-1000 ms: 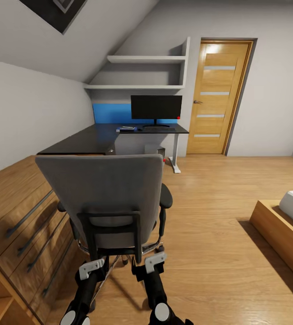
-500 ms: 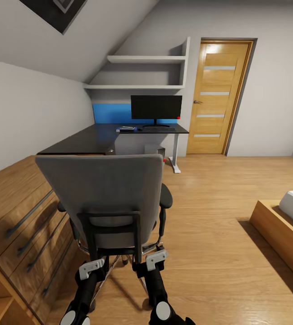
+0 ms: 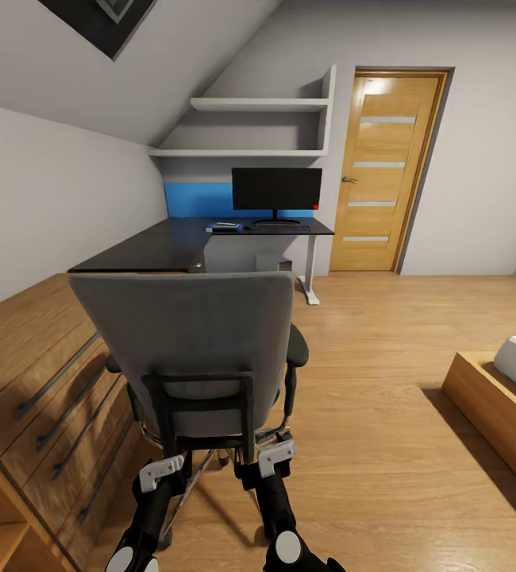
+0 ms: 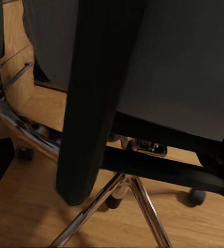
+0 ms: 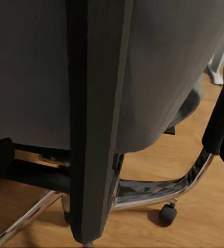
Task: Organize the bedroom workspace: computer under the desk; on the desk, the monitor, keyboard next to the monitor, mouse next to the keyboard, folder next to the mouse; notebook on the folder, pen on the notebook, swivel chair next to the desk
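— Pushing, by the look of it: the swivel chair (image 3: 198, 349) stands between the robot and the desk (image 3: 186, 242), backrest toward the camera, because it has to end up beside that desk.

— And on the desk?

— The monitor (image 3: 276, 188) is upright at the far end, the keyboard (image 3: 280, 226) just before it.

— The arms?

— The left gripper (image 3: 161, 470) and right gripper (image 3: 276, 458) sit low at the backrest's black frame, one per upright. Whether they clamp it or merely press, I cannot tell.

Swivel chair (image 3: 190, 349) backrest blocks path to desk (image 3: 171, 242); drawer unit (image 3: 44, 381) alongside; open floor (image 3: 385, 397) opposite side.
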You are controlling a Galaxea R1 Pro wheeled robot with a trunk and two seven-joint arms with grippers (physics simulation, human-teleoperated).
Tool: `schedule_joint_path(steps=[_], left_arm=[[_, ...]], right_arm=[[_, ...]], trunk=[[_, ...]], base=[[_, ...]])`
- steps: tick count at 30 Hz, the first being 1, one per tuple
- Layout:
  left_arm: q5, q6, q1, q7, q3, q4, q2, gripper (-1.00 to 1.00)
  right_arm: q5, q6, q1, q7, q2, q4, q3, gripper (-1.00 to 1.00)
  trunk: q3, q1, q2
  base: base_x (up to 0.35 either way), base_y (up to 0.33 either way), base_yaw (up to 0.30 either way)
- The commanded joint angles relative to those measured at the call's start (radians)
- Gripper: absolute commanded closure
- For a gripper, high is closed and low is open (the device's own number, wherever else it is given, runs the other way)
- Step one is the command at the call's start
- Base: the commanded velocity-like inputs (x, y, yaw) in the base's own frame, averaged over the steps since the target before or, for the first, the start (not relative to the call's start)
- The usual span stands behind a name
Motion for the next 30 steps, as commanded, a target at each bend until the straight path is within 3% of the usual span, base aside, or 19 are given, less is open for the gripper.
schedule_joint_path(steps=[1,19,30], left_arm=[[0.006,-0.004,-0.001,0.006,-0.004,0.000,0.001,-1.00],[0.005,-0.005,-0.001,0.007,-0.004,0.000,0.001,-1.00],[0.005,-0.004,-0.001,0.008,-0.004,0.000,0.001,-1.00]], right_arm=[[-0.007,-0.006,-0.001,-0.005,0.000,0.002,0.004,-1.00],[-0.007,-0.008,-0.002,-0.005,0.000,0.008,0.001,-1.00],[-0.008,-0.009,-0.002,-0.006,0.000,0.007,-0.006,-1.00]], trunk=[[-0.001,0.000,0.000],[-0.001,0.000,0.000],[-0.001,0.000,0.000]], base=[[0.000,0.197,0.000],[0.003,0.058,0.000],[0.145,0.002,0.000]])
